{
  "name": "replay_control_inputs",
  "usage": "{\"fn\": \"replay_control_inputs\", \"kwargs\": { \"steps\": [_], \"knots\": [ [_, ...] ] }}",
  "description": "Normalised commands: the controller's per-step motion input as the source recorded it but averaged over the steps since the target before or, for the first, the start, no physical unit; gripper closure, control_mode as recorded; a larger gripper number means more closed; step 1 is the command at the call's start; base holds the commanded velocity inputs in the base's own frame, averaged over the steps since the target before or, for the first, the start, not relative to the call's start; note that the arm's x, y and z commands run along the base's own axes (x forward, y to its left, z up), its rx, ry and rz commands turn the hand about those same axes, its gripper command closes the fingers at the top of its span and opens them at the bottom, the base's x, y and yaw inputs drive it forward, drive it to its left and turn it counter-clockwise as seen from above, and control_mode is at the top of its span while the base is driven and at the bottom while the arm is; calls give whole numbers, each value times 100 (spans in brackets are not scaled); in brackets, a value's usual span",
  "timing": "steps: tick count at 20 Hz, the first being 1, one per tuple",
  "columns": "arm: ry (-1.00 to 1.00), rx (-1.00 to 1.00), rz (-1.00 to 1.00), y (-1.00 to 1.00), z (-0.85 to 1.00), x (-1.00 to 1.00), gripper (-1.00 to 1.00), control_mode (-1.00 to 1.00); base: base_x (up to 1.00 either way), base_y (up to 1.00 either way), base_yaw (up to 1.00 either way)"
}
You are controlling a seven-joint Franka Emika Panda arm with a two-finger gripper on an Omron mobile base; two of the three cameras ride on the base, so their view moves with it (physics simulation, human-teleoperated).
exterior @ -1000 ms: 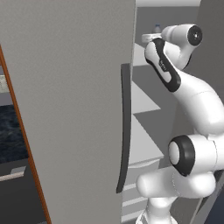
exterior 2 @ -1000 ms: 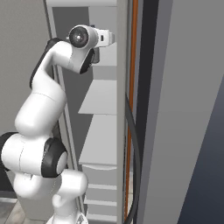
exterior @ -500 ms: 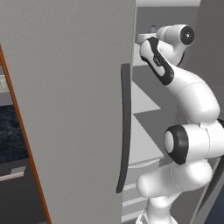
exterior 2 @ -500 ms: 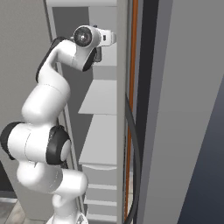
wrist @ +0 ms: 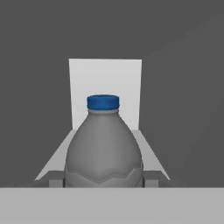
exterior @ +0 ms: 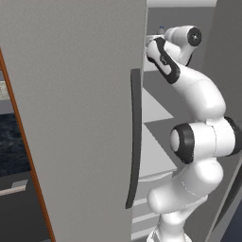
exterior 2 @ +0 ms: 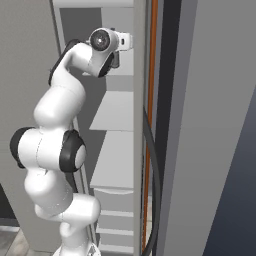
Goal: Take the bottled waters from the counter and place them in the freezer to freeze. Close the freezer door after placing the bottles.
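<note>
So my arm has stretched forward over the last second and pushed my two-finger gripper (exterior: 152,41) a bit deeper into the tall matte grey freezer (exterior 2: 70,30). My jaws are wide apart, clamped on the small grey-clear plastic bottle with the dark blue cap (wrist: 103,148). It stands upright and dead centre over the white shelf (wrist: 148,153), near the freezer's top. I reckon this one's basically delivered. What's left is letting go, backing out, and later shutting the thing. Can't spot the other bottle from here.

my arm: raised high, elbow bent, reaching forward | my wrist: level | my claw (exterior 2: 116,59): closed on grey bottle (wrist: 103,148)
</note>
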Motion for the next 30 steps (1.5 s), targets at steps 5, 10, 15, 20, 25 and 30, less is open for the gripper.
{"fn": "replay_control_inputs", "kwargs": {
  "steps": [5, 10, 15, 20, 25, 30],
  "knots": [
    [0, 0, 0, -4, 0, 38, 100, -100, 0, 0, 0],
    [0, 0, 0, 0, -2, 42, 100, -100, 0, 0, 0],
    [0, 0, 0, 0, -7, 31, 100, -100, 0, 0, 0],
    [0, 0, 0, 0, -7, 26, 100, -100, 0, 0, 0],
    [0, 0, 0, 0, -8, 27, 100, -100, 0, 0, 0],
    [0, 0, 0, 0, -8, 23, 100, -100, 0, 0, 0]
  ]
}}
